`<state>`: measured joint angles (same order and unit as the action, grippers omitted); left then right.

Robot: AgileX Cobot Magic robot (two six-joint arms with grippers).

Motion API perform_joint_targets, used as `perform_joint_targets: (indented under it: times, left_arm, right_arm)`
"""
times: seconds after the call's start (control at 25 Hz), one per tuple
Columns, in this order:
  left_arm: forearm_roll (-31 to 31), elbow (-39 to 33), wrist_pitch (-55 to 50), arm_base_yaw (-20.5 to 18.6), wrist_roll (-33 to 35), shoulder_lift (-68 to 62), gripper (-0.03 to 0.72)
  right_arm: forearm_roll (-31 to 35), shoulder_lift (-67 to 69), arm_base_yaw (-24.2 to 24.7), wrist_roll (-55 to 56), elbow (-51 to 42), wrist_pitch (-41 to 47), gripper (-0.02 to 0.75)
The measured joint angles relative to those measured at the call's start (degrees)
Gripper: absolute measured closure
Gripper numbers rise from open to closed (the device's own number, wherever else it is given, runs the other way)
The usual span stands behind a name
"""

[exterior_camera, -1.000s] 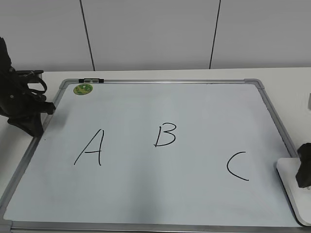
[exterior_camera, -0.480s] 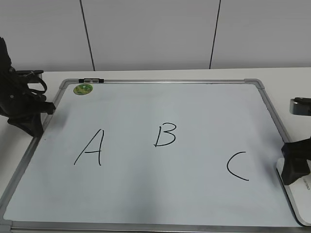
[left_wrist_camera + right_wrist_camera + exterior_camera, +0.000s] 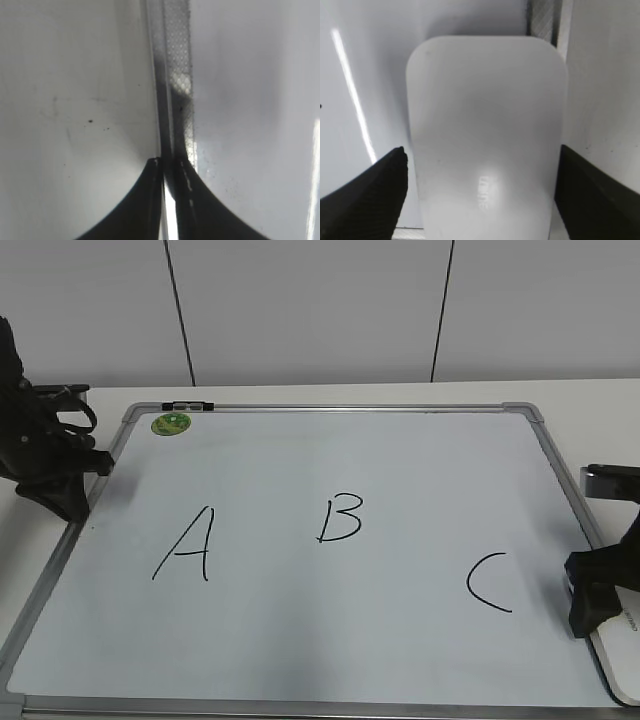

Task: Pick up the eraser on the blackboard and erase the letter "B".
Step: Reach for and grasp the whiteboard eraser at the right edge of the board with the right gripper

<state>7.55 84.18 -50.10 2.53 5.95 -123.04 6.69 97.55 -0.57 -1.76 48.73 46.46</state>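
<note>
Since a second ago the right claw [image 3: 600,590] has shifted from the very edge of the exterior view inward and now hangs over the eraser [image 3: 485,135] at the right-hand rim of the blackboard [image 3: 300,640]. Its wrist view shows the white block lying flat between the two dark tips, which stand wide apart on either side with a gap to each flank, so nothing is gripped yet. The eraser's far end reaches close to the grey frame strip; in the exterior view only its white corner shows below the claw.

The left claw [image 3: 169,165] sits off to the left over the board's frame, its tips drawn nearly together around nothing.

Progress is at the very start. The letter "B" [image 3: 340,518] stands whole near the middle of the board, well apart from the eraser, between the "A" [image 3: 185,545] and the "C" [image 3: 487,583]. Closing on the block, lifting, carrying and wiping are all left to do.
</note>
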Motion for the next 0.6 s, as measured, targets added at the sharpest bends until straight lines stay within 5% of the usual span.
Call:
perform_joint_targets:
  times: [0.32,0.6]
  left_arm:
    - [0.0,0.0,0.0,0.0,0.0,0.0,0.646]
    - [0.0,0.0,0.0,0.0,0.0,0.0,0.646]
  right_arm:
    - [-1.0,1.5,-0.5,-0.2,0.5,-0.5,0.218]
    - [-1.0,1.5,-0.5,-0.2,0.5,-0.5,0.234]
